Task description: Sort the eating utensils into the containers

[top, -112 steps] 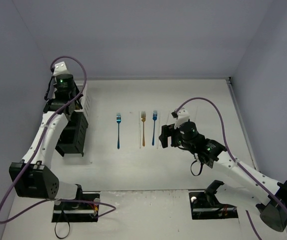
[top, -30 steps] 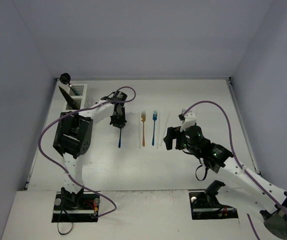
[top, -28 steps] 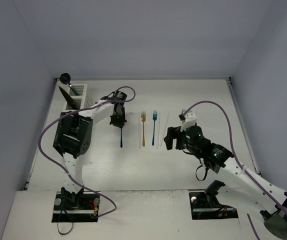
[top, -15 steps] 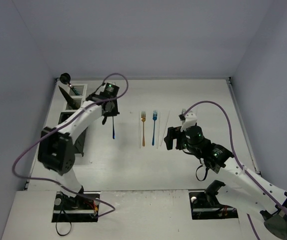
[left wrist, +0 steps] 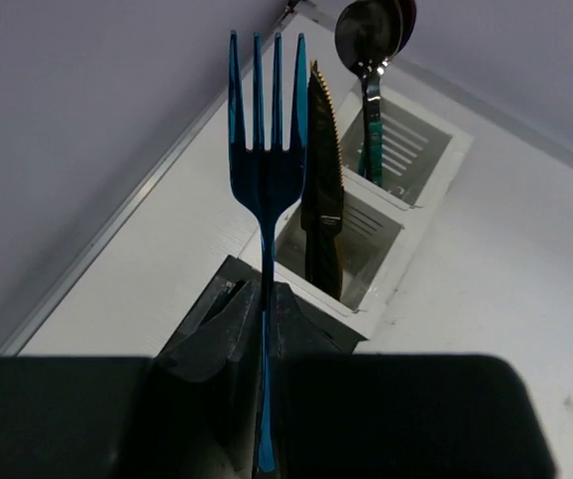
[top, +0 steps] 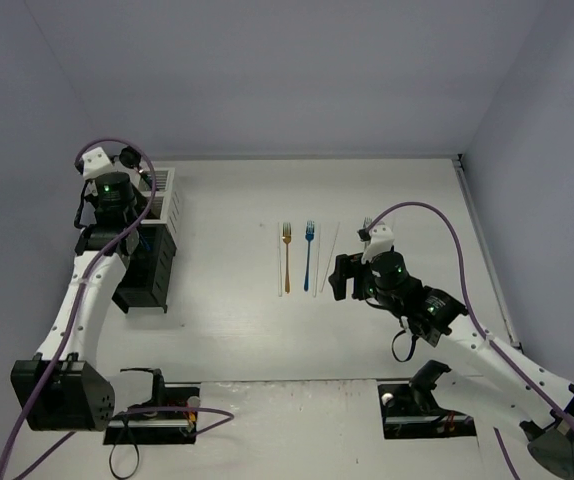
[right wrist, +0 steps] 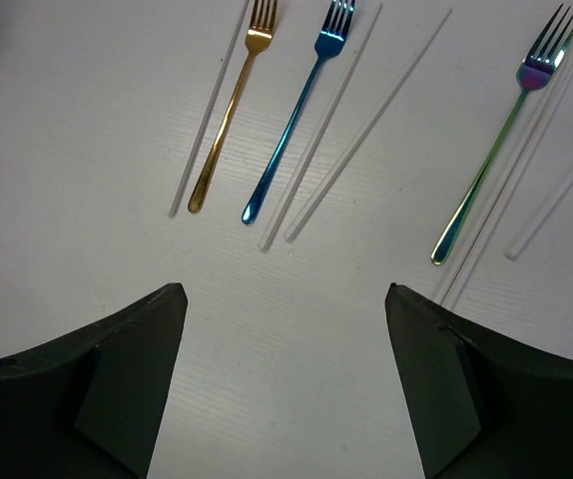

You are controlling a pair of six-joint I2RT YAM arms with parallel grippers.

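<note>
My left gripper (left wrist: 264, 299) is shut on the handle of a blue fork (left wrist: 267, 170), which stands tines-up above the containers. Just beyond the fork, one white caddy (left wrist: 366, 261) holds a dark serrated knife (left wrist: 321, 200), and the caddy behind it (left wrist: 428, 158) holds a spoon (left wrist: 368, 45). In the top view the left wrist (top: 108, 190) hangs over the row of white caddies (top: 164, 195) and black caddies (top: 149, 268). My right gripper (right wrist: 285, 291) stands open and empty above bare table, short of a gold fork (right wrist: 229, 110), a second blue fork (right wrist: 291, 120) and pale chopsticks (right wrist: 366, 125).
An iridescent green-purple fork (right wrist: 486, 160) and more chopsticks (right wrist: 556, 205) lie to the right in the right wrist view. The gold fork (top: 286, 255) and blue fork (top: 308, 255) lie mid-table in the top view. The side wall stands close behind the caddies.
The left arm has lifted the blue fork off the table and swung it left, from mid-table to over the caddies. The right arm has moved slightly to the right.
</note>
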